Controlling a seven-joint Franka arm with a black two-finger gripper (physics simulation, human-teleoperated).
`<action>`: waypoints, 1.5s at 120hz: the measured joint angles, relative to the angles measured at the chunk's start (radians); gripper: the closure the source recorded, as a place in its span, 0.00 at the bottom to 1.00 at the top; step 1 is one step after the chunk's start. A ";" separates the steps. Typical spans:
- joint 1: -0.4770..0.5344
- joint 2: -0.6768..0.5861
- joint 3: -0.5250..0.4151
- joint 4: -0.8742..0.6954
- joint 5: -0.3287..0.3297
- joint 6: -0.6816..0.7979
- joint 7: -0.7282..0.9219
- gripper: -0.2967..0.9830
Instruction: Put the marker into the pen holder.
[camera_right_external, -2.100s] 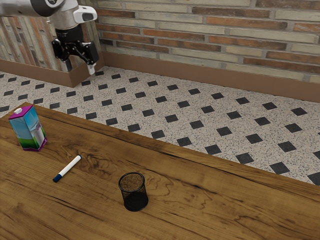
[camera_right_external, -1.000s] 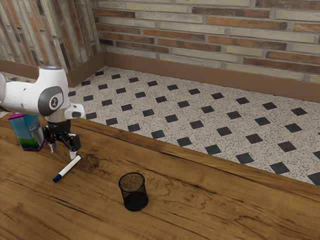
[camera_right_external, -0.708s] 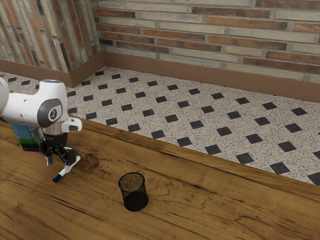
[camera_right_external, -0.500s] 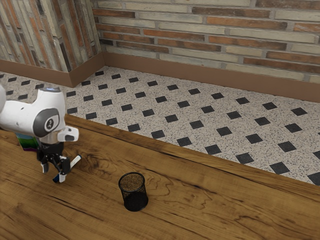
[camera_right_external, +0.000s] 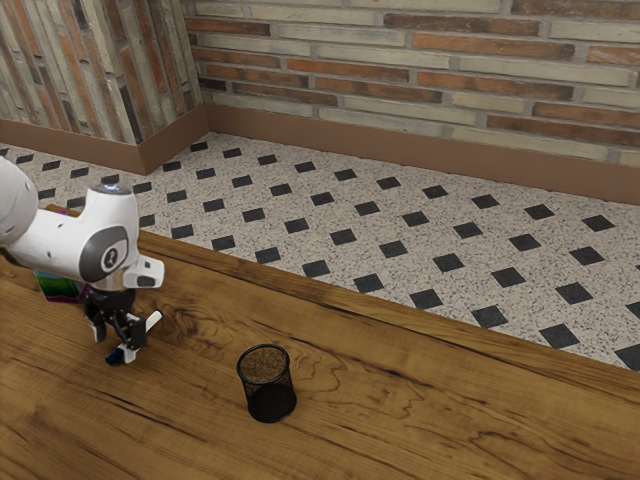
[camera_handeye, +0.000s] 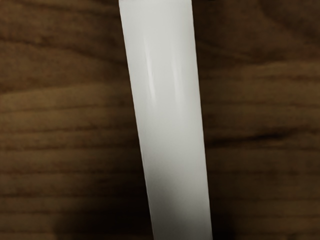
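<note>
1. From where I stand, the arm (camera_right_external: 62, 245) comes in from the exterior view's left, with its black tool (camera_right_external: 115, 348) pointing down, low over the wooden tabletop (camera_right_external: 400, 410).
2. The tool is spread: its two fingers stand apart, with the white-barrelled marker (camera_right_external: 153, 321) running through the space between them. I can't tell whether either finger touches it.
3. The marker is down at the tabletop, outside the pen holder. Its white end slants out past the tool toward the table's far edge, and its dark blue end peeks out near the fingertips.
4. In the wrist view, the plain white barrel lies close under the hand, above brown wood grain.
5. The pen holder (camera_right_external: 270, 398), a round black mesh cup, stands upright on the tabletop, well apart from the tool, toward the exterior view's right.
6. Behind the arm I can make out part of a carton (camera_right_external: 60, 287), green with purple edging, the rest hidden.
7. Beyond the table there's a pale floor (camera_right_external: 300, 215) with dark diamonds, and a brick wall (camera_right_external: 420, 70).
</note>
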 joint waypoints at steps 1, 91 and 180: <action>0.000 0.000 0.000 0.000 0.000 0.000 0.000 0.26; -0.014 -0.018 0.000 0.004 0.020 0.016 -0.069 0.79; -0.020 -0.108 0.000 -0.002 0.004 -0.013 -0.093 0.85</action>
